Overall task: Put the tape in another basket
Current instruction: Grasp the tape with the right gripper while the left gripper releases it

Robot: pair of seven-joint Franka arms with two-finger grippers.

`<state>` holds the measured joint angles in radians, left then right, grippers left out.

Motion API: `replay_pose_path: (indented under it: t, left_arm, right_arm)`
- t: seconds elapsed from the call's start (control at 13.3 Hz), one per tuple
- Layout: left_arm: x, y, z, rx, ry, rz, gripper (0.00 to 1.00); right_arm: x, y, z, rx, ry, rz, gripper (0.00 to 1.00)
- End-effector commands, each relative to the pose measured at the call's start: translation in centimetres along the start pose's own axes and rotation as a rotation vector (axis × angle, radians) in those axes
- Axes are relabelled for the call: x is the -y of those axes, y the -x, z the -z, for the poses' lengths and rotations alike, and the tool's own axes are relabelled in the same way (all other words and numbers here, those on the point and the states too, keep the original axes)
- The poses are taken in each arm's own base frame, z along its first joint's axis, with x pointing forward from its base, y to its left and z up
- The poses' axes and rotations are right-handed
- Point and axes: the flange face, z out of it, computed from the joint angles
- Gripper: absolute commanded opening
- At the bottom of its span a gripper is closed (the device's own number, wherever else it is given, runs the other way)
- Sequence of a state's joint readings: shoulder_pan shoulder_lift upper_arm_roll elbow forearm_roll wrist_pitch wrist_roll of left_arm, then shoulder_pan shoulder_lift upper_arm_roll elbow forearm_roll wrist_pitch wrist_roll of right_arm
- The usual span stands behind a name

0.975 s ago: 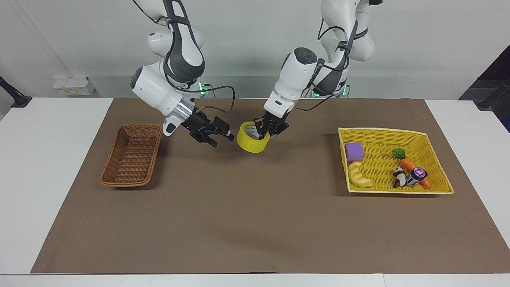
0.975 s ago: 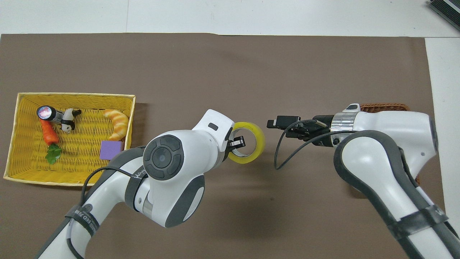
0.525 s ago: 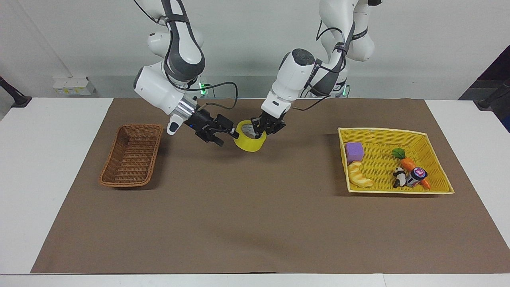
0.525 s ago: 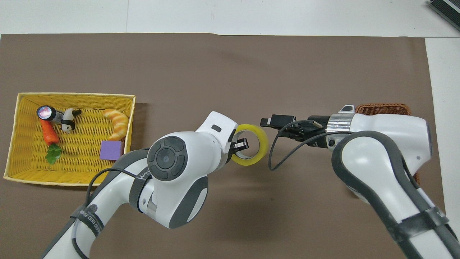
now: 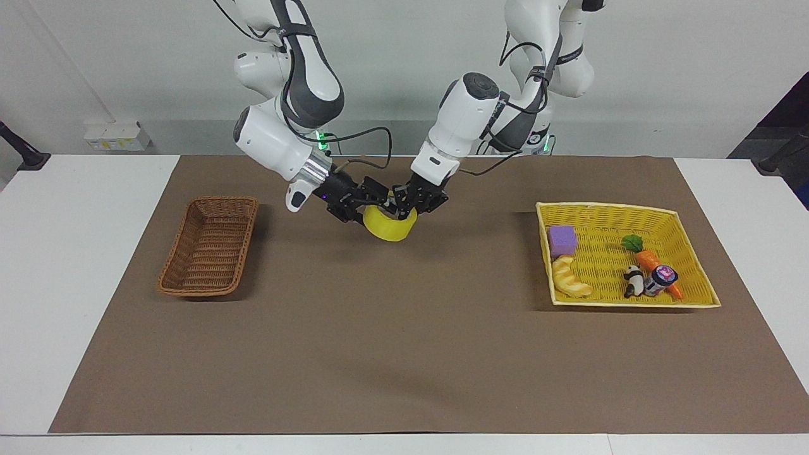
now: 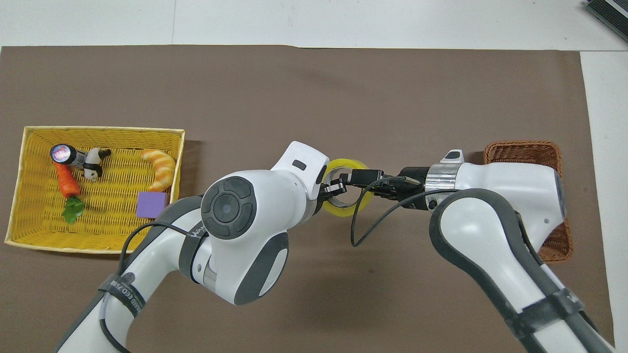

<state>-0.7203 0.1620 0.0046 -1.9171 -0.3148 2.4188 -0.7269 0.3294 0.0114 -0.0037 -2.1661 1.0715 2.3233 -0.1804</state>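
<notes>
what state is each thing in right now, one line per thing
tape: up off the table between both grippers, hole facing up
left gripper: shut on the tape's wall, one finger in the hole
right gripper: at the tape's rim
wicker basket: empty, at the right arm's end
yellow basket: holds toys, at the left arm's end
</notes>
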Motion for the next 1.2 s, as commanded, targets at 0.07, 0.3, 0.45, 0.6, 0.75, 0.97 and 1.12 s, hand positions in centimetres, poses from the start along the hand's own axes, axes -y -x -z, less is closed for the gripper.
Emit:
replay_pose_path:
  t: [0.07, 0.3, 0.45, 0.6, 0.75, 0.97, 1.12]
  left_arm:
    - [-0.7, -0.6, 0.4, -0.006, 0.025, 0.017, 0.0]
    - [-0.5, -0.9, 0.4, -0.008, 0.023, 0.014, 0.0]
    - [-0.5, -0.9, 0.4, -0.009, 0.023, 0.01, 0.0]
    - [-0.5, -0.9, 0.4, -0.012, 0.016, 0.004, 0.52]
    - [-0.4, -1.1, 0.6, -0.017, 0.012, -0.003, 0.72]
    - [0.1, -1.4, 0.5, -0.015, -0.003, -0.002, 0.93]
    - [0.9, -2.7, 1.7, -0.033, 0.001, -0.008, 1.0]
  right_arm:
    - [-0.2, 0.0, 0.1, -0.012, 0.012, 0.031, 0.0]
    - [-0.3, 0.0, -0.1, -0.006, 0.024, 0.033, 0.0]
    - [-0.3, -0.1, -0.1, -0.005, 0.032, 0.041, 0.0]
    - [-0.3, -0.1, -0.1, -0.005, 0.032, 0.041, 0.0]
    - [-0.2, -0.1, -0.1, -0.006, 0.031, 0.042, 0.0]
    - [-0.2, -0.1, -0.1, -0.006, 0.032, 0.041, 0.0]
    - [-0.4, -0.2, 0.0, -0.006, 0.037, 0.041, 0.0]
